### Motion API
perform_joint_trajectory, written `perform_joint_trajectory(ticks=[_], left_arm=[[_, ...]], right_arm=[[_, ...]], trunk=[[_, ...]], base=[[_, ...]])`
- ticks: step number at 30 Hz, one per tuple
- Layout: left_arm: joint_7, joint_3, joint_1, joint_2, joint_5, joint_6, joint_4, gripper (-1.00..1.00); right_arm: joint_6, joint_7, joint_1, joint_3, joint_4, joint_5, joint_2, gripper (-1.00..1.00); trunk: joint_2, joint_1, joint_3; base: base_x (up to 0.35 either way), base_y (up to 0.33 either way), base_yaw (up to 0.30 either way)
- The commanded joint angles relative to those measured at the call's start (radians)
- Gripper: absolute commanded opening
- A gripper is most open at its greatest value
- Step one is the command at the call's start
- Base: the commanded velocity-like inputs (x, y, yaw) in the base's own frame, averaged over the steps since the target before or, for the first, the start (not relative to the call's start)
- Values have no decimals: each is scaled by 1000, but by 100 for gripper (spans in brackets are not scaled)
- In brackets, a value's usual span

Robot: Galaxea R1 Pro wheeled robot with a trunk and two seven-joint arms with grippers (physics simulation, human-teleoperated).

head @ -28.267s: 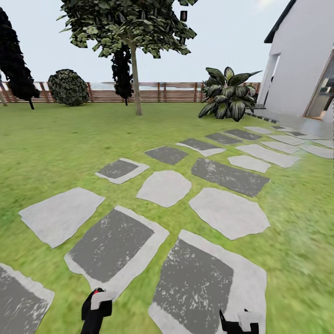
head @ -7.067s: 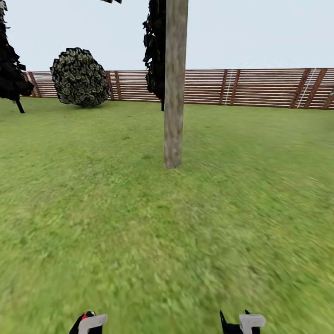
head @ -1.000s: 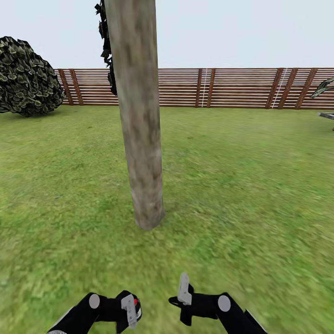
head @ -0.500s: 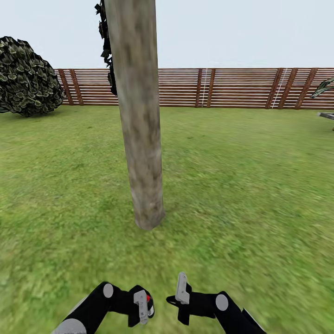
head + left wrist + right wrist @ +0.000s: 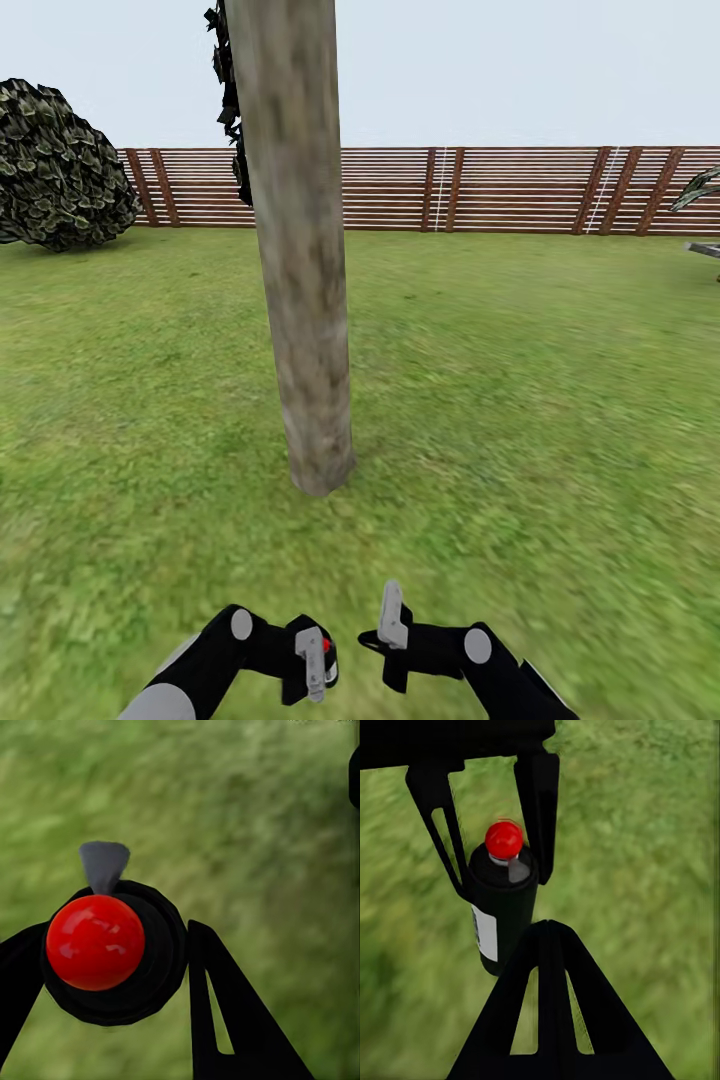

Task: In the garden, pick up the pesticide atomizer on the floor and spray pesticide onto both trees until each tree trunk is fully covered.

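Fenced garden: lawn (image 5: pixel 520 400), slatted fence (image 5: pixel 500 190), tree trunk (image 5: pixel 300 300)

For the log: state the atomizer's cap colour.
Glossy red cap on the black atomizer, clearest in the left wrist view.

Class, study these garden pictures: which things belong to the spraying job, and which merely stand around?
Belonging to the job:
- tree trunk
- pesticide atomizer, black with a red cap, held in the left claw
- right claw, closed and empty

Standing around:
- wooden fence
- round bush
- grass

No text can be read; the pesticide atomizer (image 5: pixel 502 907) carries a white label, its dark marks unreadable at this size
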Motion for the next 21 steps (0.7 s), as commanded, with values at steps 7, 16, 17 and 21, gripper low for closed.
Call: perform_joint_trajectory(ticks=[7, 16, 17, 21], left_arm=[[-2, 2, 0, -11, -15, -2, -1, -100], [2, 2, 0, -29, -22, 29, -7, -100], [2, 2, 0, -30, -22, 29, -7, -100], [4, 2, 0, -36, -22, 31, -7, -100]], right_arm=[[-5, 0, 0, -1, -12, 9, 0, -100], [-5, 0, 0, -1, -12, 7, 0, -100], [-5, 0, 0, -1, -12, 7, 0, -100], [-5, 0, 0, -1, -13, 7, 0, -100]], trunk=[[0, 0, -1], [0, 0, -1], [0, 0, -1], [0, 0, -1]], base=[[0, 0, 0], [0, 0, 0], [0, 0, 0], [0, 0, 0]])
